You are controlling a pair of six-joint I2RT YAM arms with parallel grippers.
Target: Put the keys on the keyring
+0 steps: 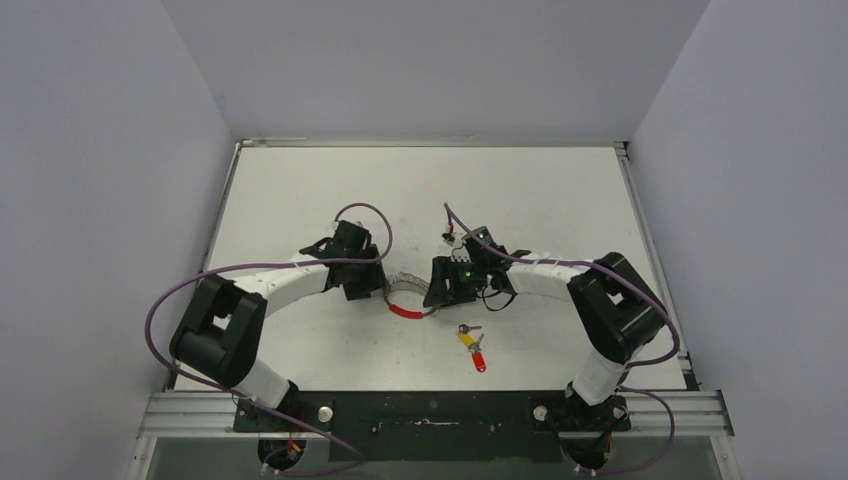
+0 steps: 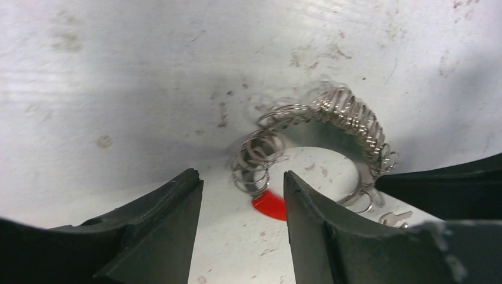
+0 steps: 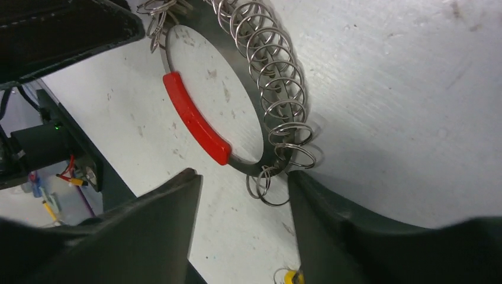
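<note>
while both stand spread, the left gripper [image 2: 243, 188] and right gripper [image 3: 244, 180] flank the silvery coiled-wire keyring with red sleeve [image 1: 404, 298]. small silver keys [image 1: 472, 346], yellow- and red-headed, lie loose nearby.

Silvery keyring [image 3: 279, 89] with red sleeve [image 3: 195, 118]; yellow- and red-headed keys [image 1: 468, 340].

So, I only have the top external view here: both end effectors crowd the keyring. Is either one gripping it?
Observer: No. In the left wrist view the left end effector is open, with the coiled end of the keyring sitting in its gap.
Operator: And the right one?
Observer: Open too; a few small split rings lie in the gap of the right end effector.
Operator: What's the silver arc made of?
Observer: Many wire rings threaded along a flat band, next to the red sleeve.
</note>
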